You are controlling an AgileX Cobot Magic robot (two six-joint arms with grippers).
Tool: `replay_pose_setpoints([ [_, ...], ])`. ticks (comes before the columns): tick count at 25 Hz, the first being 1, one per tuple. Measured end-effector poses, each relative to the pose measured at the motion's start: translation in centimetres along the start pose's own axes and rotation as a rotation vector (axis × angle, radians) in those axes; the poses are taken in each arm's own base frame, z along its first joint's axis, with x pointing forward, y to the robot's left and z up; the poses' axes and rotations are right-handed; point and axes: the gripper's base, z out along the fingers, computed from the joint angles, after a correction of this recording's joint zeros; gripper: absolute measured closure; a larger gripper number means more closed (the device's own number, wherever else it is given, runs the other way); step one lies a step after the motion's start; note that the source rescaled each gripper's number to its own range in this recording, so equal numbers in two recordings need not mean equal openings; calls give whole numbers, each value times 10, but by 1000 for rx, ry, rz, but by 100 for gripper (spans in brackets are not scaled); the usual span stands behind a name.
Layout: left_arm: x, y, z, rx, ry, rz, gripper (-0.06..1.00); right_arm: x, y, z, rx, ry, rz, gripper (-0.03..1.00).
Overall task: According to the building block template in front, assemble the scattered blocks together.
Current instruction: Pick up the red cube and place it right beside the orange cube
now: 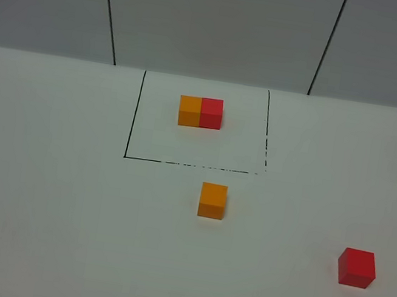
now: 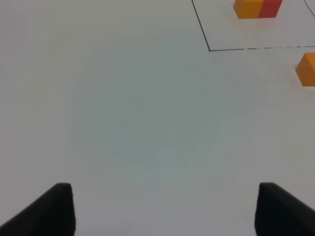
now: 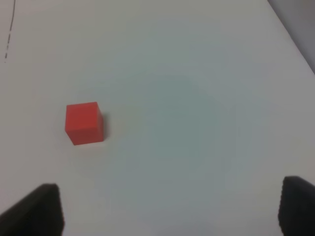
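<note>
The template (image 1: 201,112) is an orange cube and a red cube joined flush, orange on the left, inside a thin black drawn rectangle (image 1: 134,116) at the back of the table. It also shows in the left wrist view (image 2: 258,8). A loose orange cube (image 1: 212,200) sits just in front of the rectangle, at the frame's edge in the left wrist view (image 2: 306,69). A loose red cube (image 1: 356,268) sits at the front right and shows in the right wrist view (image 3: 84,123). My left gripper (image 2: 165,209) and right gripper (image 3: 170,211) are open and empty, well short of the cubes.
The white table (image 1: 47,208) ends at a grey panelled back wall (image 1: 217,24) with dark seams. In the right wrist view the table's edge (image 3: 295,34) runs close by.
</note>
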Motion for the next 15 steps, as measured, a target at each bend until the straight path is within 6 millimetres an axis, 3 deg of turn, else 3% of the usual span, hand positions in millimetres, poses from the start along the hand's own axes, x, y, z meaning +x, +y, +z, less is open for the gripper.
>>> replay_pose_setpoints([
  [15, 0, 0, 0, 0, 0, 0, 30, 0, 0, 0, 0, -1, 0, 21],
])
